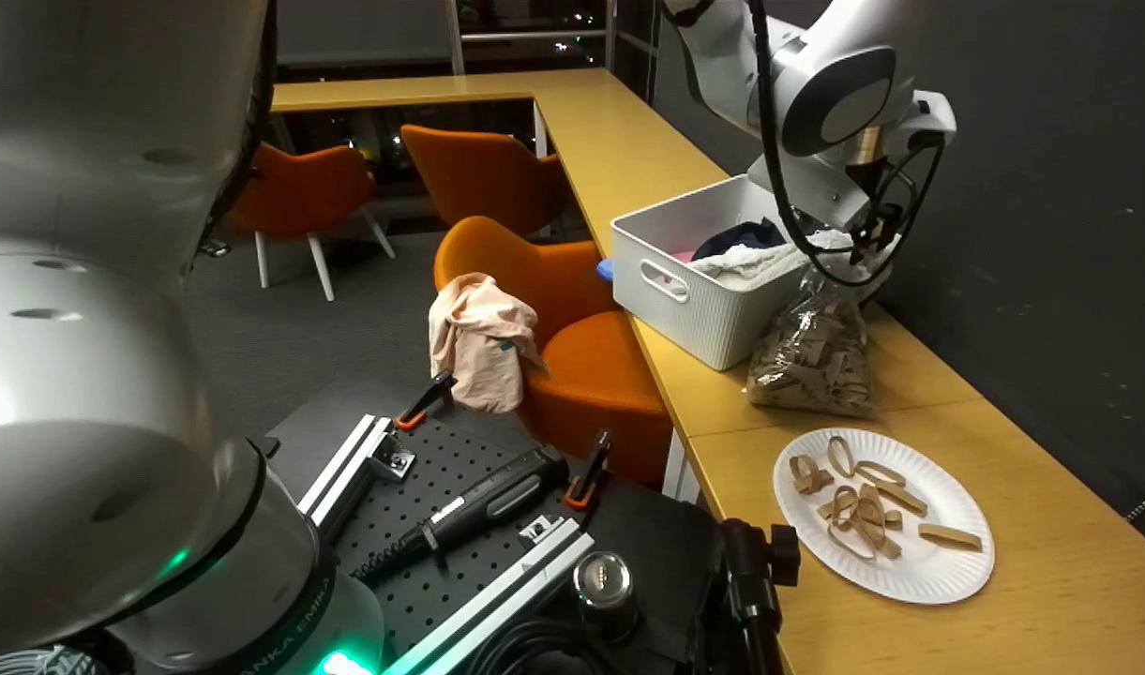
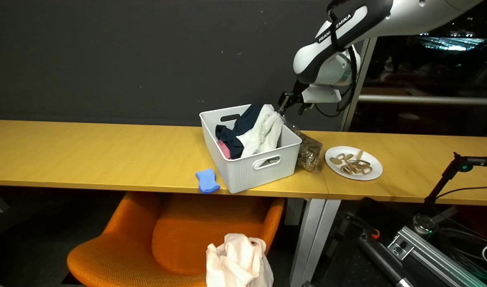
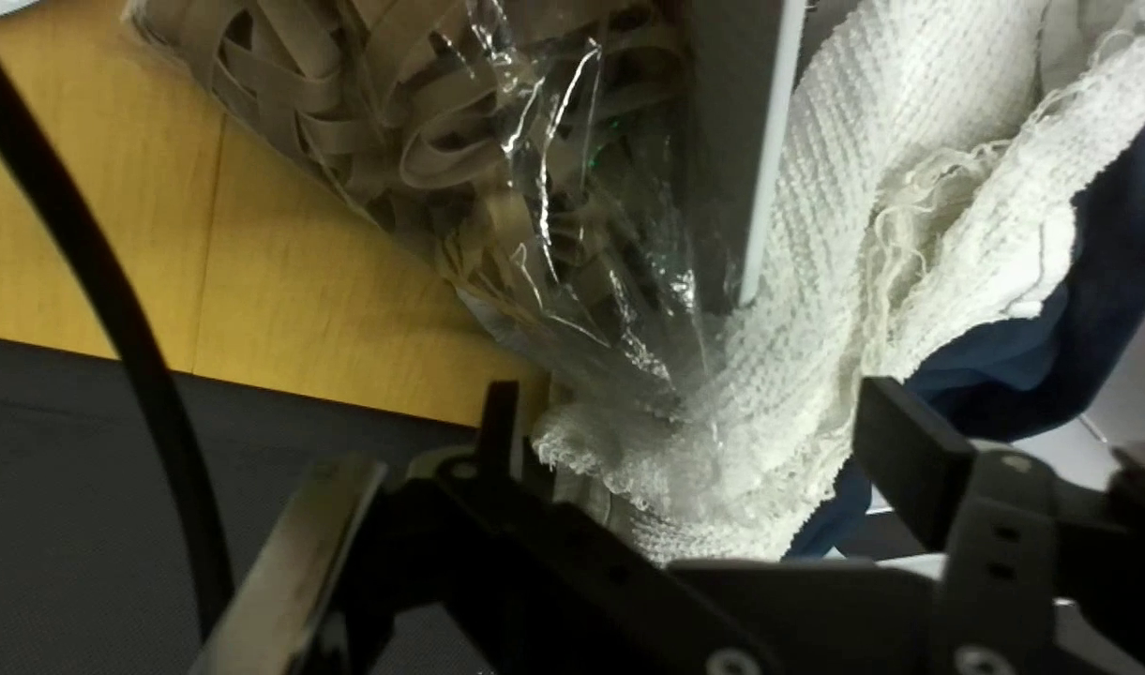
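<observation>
My gripper [image 3: 689, 389] is open in the wrist view, its two fingers wide apart. The white textured cloth [image 3: 816, 309] and the clear neck of a plastic bag [image 3: 534, 141] show between and beyond the fingers. I cannot tell whether either finger touches them. In both exterior views the bag [image 1: 816, 366] [image 2: 309, 153], filled with tan bands, leans beside a white basket [image 1: 689, 309] [image 2: 263, 171]. The white cloth [image 2: 263, 131] hangs over the basket's rim with a dark blue cloth [image 2: 249, 119] and a pink one [image 2: 224, 149] inside. The gripper [image 2: 291, 108] is just above that rim and the bag's top.
A white paper plate [image 1: 928, 586] with several tan bands [image 1: 863, 511] lies on the wooden table [image 1: 1050, 487]. A blue sponge-like thing [image 2: 207, 181] lies at the table's front edge. A dark wall [image 2: 147, 59] stands behind. An orange chair [image 1: 581, 375] bears a peach cloth [image 1: 483, 347].
</observation>
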`<action>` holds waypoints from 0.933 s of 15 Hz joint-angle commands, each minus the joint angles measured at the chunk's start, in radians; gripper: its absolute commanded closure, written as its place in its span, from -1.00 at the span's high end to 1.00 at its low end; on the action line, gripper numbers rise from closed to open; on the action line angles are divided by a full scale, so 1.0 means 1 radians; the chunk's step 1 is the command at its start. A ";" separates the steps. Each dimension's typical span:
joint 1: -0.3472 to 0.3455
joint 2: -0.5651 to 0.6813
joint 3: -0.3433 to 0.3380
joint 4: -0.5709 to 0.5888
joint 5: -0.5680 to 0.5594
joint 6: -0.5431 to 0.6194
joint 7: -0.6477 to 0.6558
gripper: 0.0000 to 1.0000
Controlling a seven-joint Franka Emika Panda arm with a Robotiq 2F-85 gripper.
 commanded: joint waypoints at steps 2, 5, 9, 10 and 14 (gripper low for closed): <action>0.011 0.011 0.003 0.000 0.002 0.000 -0.009 1.00; 0.018 0.020 0.002 0.004 0.000 0.003 -0.005 0.39; 0.021 0.043 -0.001 0.018 0.000 0.017 -0.002 -0.13; 0.022 0.048 -0.003 0.020 -0.002 0.019 0.001 -0.27; 0.023 0.056 -0.003 0.020 -0.004 0.035 0.002 -0.87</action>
